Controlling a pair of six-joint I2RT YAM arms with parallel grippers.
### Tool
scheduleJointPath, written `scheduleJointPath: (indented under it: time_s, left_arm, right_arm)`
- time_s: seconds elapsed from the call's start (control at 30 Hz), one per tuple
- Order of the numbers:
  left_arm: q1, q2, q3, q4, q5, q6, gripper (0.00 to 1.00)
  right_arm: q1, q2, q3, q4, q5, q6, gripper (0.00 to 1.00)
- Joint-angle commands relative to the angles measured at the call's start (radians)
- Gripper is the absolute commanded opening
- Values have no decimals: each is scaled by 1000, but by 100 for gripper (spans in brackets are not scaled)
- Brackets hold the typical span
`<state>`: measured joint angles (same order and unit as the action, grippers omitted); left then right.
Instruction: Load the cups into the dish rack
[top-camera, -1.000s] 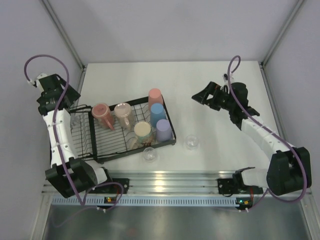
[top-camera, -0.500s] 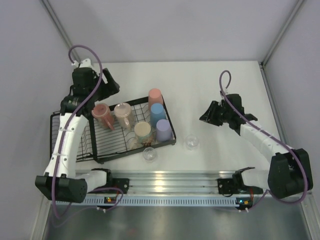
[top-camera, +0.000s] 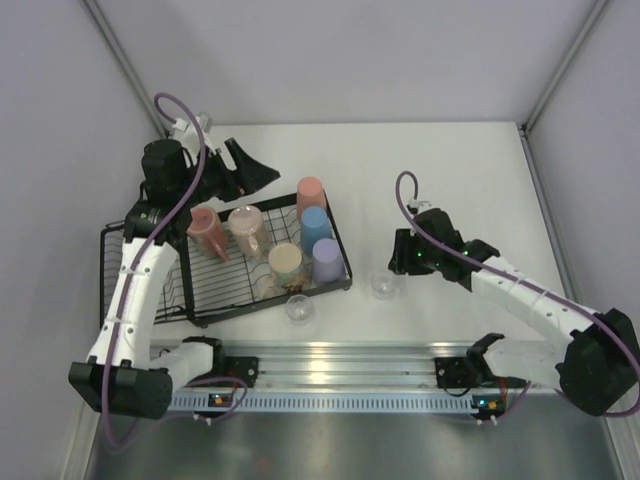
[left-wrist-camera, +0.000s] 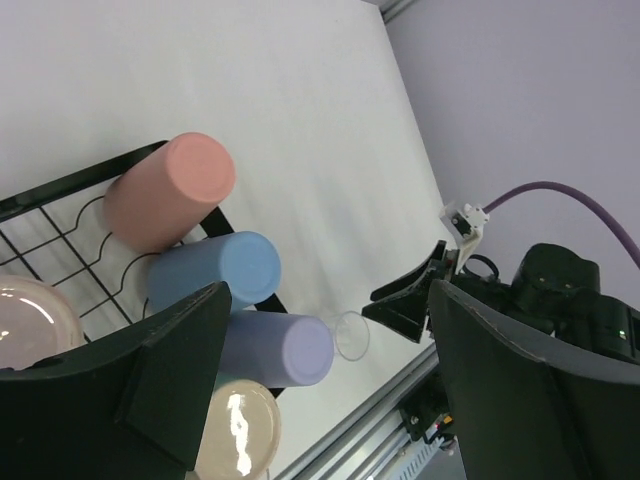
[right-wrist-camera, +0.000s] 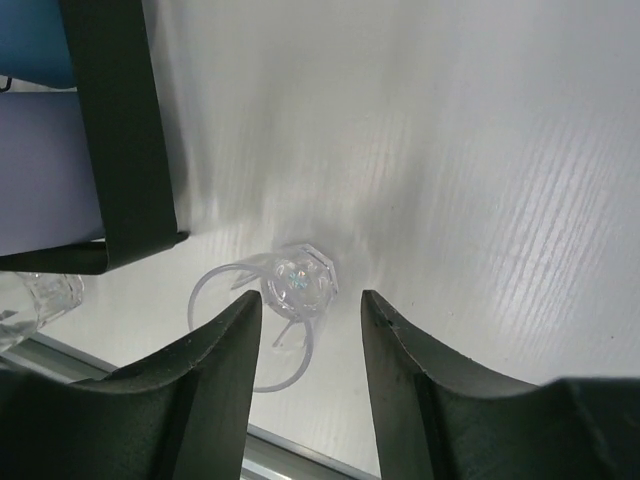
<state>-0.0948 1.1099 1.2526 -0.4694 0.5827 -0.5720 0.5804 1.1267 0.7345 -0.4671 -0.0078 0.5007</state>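
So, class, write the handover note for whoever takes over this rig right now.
Left gripper: open, empty, above the dish rack's far edge.
Right gripper: open, poised over a clear glass on the table, not gripping it.
Done: salmon tumbler, blue tumbler, lavender tumbler, cream mug, pink cup and pale pink cup are in the rack.
Left: load that glass, then the second glass beside the rack's near edge.
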Motion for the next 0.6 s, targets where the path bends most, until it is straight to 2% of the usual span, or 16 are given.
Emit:
scheduleJointPath:
  time_s: [0.0, 0.3, 0.37, 0.5, 0.57]
  left_arm:
    - [-3, -12, -10, 140, 105, -54, 86]
    - [-5, -56, -33, 141, 72, -34, 86]
    - [-5, -58, -39, 140, 74, -35, 85]
    - [-5, -55, -38, 149, 95, -57, 84]
    - [-5, -58, -36, 169, 114, -86, 83]
  right_arm:
    - [52, 11, 20, 10, 74, -2, 45]
    - [82, 79, -55, 61, 58, -4, 41]
    - [81, 78, -60, 65, 63, -8, 35]
    - [81, 58, -29, 65, 115, -13, 10]
    - [76, 45, -8, 70, 156, -25, 3]
